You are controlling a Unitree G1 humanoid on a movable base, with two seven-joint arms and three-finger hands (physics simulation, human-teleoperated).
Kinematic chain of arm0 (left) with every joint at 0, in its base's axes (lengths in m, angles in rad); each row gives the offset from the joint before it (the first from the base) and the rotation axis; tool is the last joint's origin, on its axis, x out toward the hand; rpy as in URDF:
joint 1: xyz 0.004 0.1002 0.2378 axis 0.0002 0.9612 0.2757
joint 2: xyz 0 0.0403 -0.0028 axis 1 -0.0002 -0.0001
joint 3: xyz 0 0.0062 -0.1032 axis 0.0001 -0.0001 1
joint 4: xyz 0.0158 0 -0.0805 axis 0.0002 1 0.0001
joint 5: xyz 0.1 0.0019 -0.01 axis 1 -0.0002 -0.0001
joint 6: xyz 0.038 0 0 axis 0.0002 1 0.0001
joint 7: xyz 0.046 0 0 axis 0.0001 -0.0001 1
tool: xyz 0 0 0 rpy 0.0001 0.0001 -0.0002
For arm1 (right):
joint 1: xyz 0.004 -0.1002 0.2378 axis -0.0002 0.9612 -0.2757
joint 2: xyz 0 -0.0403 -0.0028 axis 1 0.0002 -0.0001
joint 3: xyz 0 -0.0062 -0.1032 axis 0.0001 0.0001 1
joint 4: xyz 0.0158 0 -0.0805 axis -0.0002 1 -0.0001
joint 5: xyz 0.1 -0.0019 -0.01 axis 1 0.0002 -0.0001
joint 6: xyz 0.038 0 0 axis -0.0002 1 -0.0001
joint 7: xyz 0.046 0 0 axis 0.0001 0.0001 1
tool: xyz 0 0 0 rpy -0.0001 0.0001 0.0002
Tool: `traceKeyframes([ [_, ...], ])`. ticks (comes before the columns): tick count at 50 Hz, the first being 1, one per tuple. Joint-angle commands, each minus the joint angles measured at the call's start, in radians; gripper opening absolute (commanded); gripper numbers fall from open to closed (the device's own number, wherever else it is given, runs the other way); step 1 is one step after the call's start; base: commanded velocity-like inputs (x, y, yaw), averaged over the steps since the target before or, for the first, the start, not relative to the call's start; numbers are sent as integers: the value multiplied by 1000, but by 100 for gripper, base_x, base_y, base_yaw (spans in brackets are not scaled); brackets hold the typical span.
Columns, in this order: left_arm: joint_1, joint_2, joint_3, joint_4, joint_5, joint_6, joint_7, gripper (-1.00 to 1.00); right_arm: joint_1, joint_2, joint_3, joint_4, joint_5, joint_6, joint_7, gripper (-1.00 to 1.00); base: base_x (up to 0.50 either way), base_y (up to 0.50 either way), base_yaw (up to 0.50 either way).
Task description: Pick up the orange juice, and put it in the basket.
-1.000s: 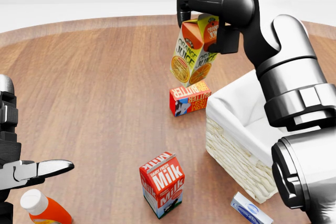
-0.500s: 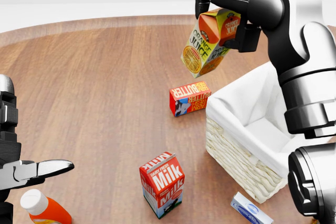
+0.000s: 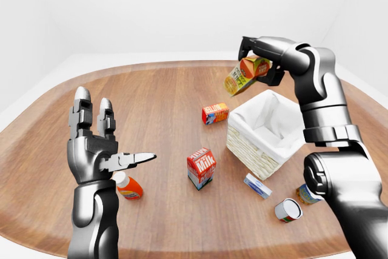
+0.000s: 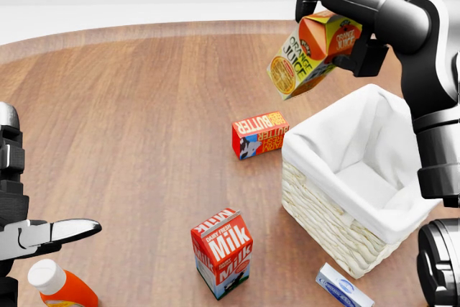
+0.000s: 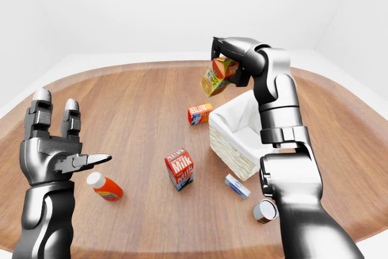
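Observation:
The orange juice carton (image 4: pixel 307 59) hangs tilted in the air, held by my right hand (image 4: pixel 332 16), whose fingers are shut around its top. It sits above the upper left corner of the white-lined wicker basket (image 4: pixel 323 210), which stands at the right of the head view. My left hand (image 3: pixel 97 144) is raised at the left of the left-eye view, open and holding nothing, with one finger pointing right.
On the round wooden table (image 4: pixel 129 106) lie a butter box (image 4: pixel 259 134), a milk carton (image 4: pixel 222 251), an orange bottle with a white cap (image 4: pixel 59 285), a small blue-white box (image 4: pixel 343 287) and two cans (image 3: pixel 288 210) near the basket.
My right arm has carried the orange juice carton to the right and tilted it further, from above the butter box to above the basket's corner. The left hand has not moved.

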Motion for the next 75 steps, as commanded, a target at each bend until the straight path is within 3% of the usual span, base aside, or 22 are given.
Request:
traceKeyframes([
  [1, 0, 0, 0, 0, 0, 0, 0, 100, 38, -41, -35, -56, 21, 0, -1, -100, 0, 0, 0],
  [54, 0, 0, 0, 0, 0, 0, 0, 100, 228, -168, -108, -195, 63, 0, -1, -100, 0, 0, 0],
  [75, 0, 0, 0, 0, 0, 0, 0, 100, 282, -158, -109, -196, 43, 0, -1, -100, 0, 0, 0],
])
